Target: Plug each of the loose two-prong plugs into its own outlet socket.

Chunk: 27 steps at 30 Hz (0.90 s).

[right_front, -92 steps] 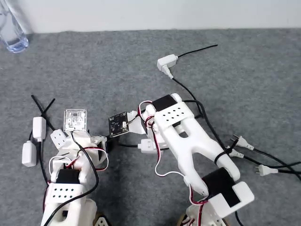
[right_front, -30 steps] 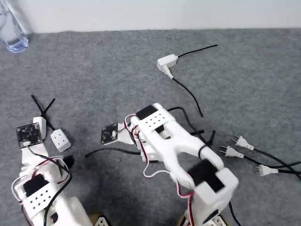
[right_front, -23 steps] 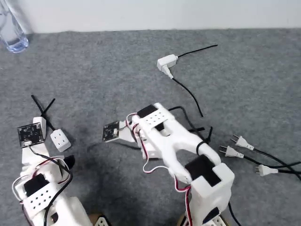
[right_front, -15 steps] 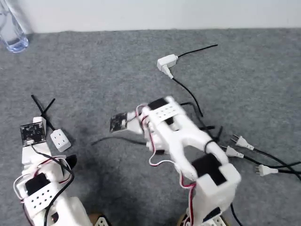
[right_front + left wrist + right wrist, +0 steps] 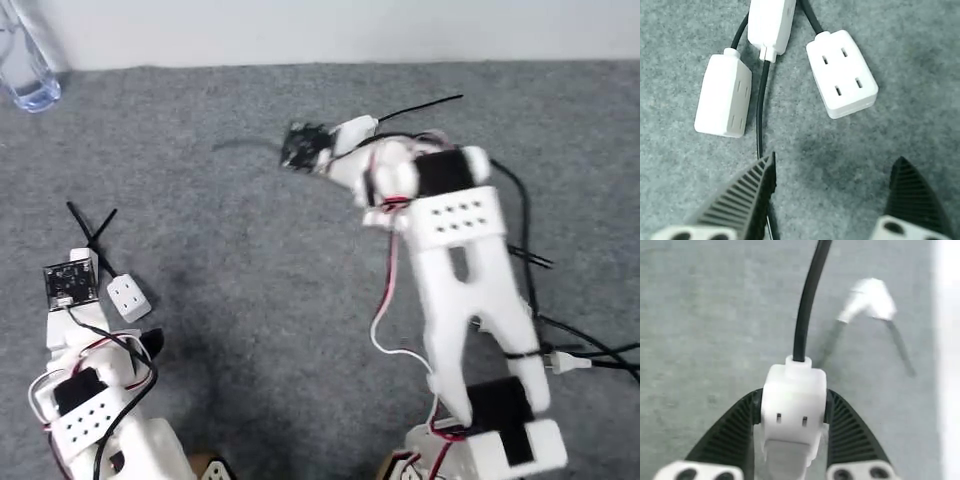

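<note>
Right jaws clamp a socket (image 5: 793, 405) (arm (image 5: 465, 270) outstretched).

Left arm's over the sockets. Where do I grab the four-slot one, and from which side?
Pinch the four-slot socket across its two long flat sides, coming straight down: it lies flat, slots up, cable at one short end.

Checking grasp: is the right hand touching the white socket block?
Touching. Right wrist view: the right hand clamps the white socket block, black fingers flush on both sides.
</note>
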### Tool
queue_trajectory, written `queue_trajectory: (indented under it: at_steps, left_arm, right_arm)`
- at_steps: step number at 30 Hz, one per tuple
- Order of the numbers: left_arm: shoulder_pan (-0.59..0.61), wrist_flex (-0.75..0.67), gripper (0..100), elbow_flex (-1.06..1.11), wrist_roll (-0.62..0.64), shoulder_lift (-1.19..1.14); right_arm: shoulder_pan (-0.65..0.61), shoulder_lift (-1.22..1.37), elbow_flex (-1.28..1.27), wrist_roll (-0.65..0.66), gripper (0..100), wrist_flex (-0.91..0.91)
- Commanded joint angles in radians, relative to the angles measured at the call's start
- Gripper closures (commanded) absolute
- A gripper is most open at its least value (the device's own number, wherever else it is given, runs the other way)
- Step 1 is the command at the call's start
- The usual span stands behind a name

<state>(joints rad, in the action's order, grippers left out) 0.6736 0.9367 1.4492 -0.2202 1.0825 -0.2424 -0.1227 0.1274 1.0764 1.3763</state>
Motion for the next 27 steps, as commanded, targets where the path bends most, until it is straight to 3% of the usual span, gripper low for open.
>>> queue_trajectory:
  at_steps: [1, 4, 7, 14, 19, 27]
  left_arm:
    - [-0.005, -0.028, 66, -0.001, -0.006, 0.012]
    - [-0.006, -0.029, 66, 0.004, 0.029, 0.012]
    - [-0.006, -0.029, 66, 0.005, 0.032, 0.012]
    - [-0.006, -0.054, 66, 0.008, 0.034, 0.012]
    - [-0.008, -0.057, 66, 0.010, 0.034, 0.012]
    - [-0.008, -0.057, 66, 0.010, 0.034, 0.012]
  right_arm:
    - [0.065, -0.056, 0.043, 0.009, 98.5, -0.213]
    - [0.107, 0.005, -0.049, 0.025, 98.7, -0.576]
    - [0.128, 0.108, -0.133, 0.123, 98.8, -0.866]
    - [0.156, 0.429, -0.121, 0.176, 98.8, -1.237]
    - [0.177, 0.699, 0.020, 0.175, 98.8, -1.351]
    - [0.197, 1.188, 0.551, 0.173, 98.8, -1.294]
